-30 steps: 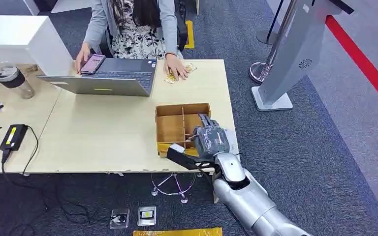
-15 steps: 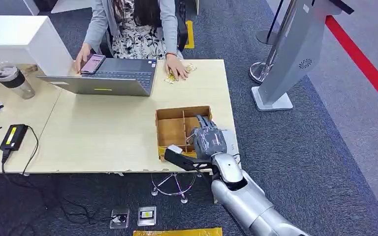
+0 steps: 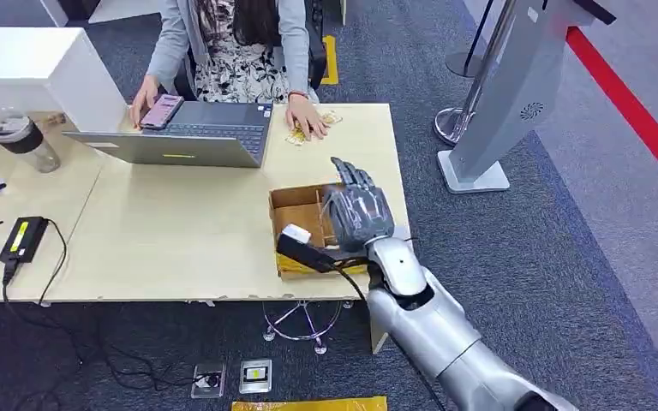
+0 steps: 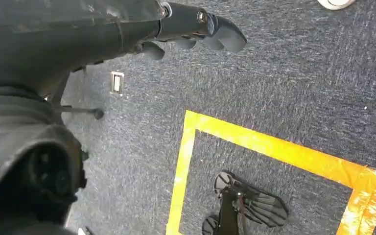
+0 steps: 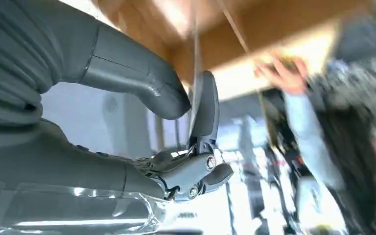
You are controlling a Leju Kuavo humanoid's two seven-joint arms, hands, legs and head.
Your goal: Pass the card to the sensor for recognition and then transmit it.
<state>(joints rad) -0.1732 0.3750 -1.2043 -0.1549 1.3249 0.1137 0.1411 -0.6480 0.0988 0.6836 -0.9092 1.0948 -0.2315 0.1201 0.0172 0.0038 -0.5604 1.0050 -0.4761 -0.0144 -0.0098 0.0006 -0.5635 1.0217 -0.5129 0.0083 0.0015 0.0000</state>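
Card (image 5: 194, 73) edge-on, pinched in right robot hand (image 3: 357, 216)

arm (image 3: 433, 330): silver, smooth shell | robot hand (image 3: 358, 216): grey ribbed cover, darker fingers | wrist: black cable

The table (image 3: 180, 231) looks like pale wood laminate, smooth and matt. The box (image 3: 296, 214) is brown cardboard — dull, with thin dividers. The right hand (image 3: 355, 214) is grey plastic with a slight sheen; its arm (image 3: 428, 330) is glossy silver metal. The floor (image 3: 523, 265) is rough blue-grey carpet — yellow tape (image 4: 274, 149) on it looks smooth.
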